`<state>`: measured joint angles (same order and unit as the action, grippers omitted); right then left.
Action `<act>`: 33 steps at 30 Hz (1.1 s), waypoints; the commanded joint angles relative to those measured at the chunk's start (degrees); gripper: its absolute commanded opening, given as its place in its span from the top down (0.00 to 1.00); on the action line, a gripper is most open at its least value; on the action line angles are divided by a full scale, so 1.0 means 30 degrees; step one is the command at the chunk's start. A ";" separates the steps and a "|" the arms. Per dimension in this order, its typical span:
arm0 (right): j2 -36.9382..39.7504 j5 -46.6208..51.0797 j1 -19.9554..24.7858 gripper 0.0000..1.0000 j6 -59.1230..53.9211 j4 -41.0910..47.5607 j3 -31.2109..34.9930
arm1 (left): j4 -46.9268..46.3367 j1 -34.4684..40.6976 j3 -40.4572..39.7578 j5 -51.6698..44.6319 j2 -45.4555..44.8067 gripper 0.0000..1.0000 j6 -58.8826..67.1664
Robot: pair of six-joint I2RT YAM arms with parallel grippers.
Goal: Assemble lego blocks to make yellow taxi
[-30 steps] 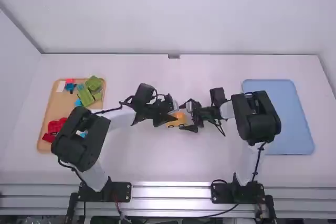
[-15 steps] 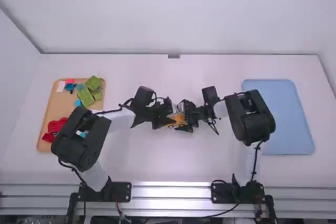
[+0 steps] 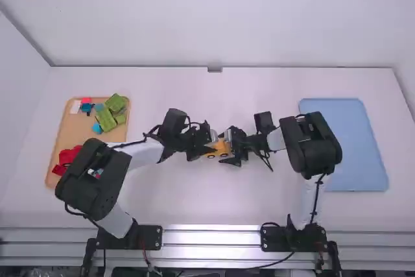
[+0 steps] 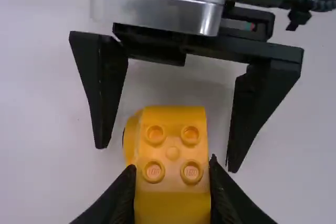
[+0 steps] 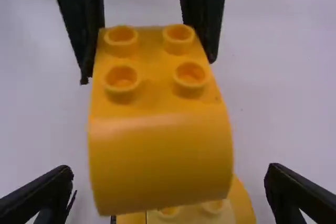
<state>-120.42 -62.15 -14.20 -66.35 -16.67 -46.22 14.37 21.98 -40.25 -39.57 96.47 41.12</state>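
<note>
High view: right gripper (image 3: 225,148) around yellow block, spread wide; left gripper (image 3: 212,146) clamps yellow block (image 4: 172,203).

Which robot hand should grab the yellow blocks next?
Probably the right gripper: its open fingers stand on both sides of the yellow blocks, while the left gripper is busy pinching them.

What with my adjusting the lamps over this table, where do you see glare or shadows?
High view: bright streaks along the metal rail, the table fairly evenly lit. Left wrist view: a highlight on the silver housing, soft grey shade on the table beyond the yellow block. Right wrist view: pale sheen across the block's curved face.
</note>
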 commanded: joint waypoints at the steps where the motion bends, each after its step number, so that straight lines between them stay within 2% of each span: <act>1: -0.1093 0.0211 -0.0168 0.03 0.0109 -0.0590 0.0080 | 0.0831 0.0036 0.0656 -0.0590 -0.0423 0.98 0.0080; 4: -0.1872 -0.1020 0.0197 0.00 0.1377 -0.1960 -0.0386 | 0.1552 0.0051 0.1151 -0.0568 -0.0707 0.98 0.0080; 10: -0.2871 -0.2856 0.0466 0.02 0.1698 -0.1800 -0.1450 | 0.1603 -0.0503 0.1311 -0.0488 -0.0707 0.98 0.0080; 17: -0.2856 -0.2280 -0.0146 0.01 0.1617 -0.1683 -0.1836 | 0.2266 -0.0940 0.1260 -0.0648 -0.0080 0.98 0.0073; 20: -0.2856 -0.1960 -0.0313 0.08 0.1625 -0.1668 -0.1836 | 0.2994 -0.0787 0.1268 -0.0918 0.0430 0.98 0.0087; 23: -0.2856 -0.1851 -0.0291 0.27 0.1719 -0.1647 -0.1836 | 0.3453 -0.0962 0.1260 -0.1515 0.0721 0.98 0.0087; 26: -0.2856 -0.1843 -0.0248 0.39 0.2135 -0.1668 -0.1829 | 0.3351 -0.0852 0.1260 -0.1209 0.0743 0.98 0.0087; 29: -0.2856 -0.1843 -0.0248 0.44 0.2113 -0.1581 -0.1821 | 0.3293 -0.0823 0.1268 -0.0947 0.0743 0.98 0.0087; 33: -0.2856 -0.1836 -0.0452 0.45 0.1960 -0.1224 -0.1865 | 0.3264 -0.0831 0.1260 -0.0991 0.0867 0.98 0.0226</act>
<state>-128.29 -67.59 -15.25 -60.42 -20.97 -50.94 24.08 19.35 -36.58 -41.69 98.15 41.32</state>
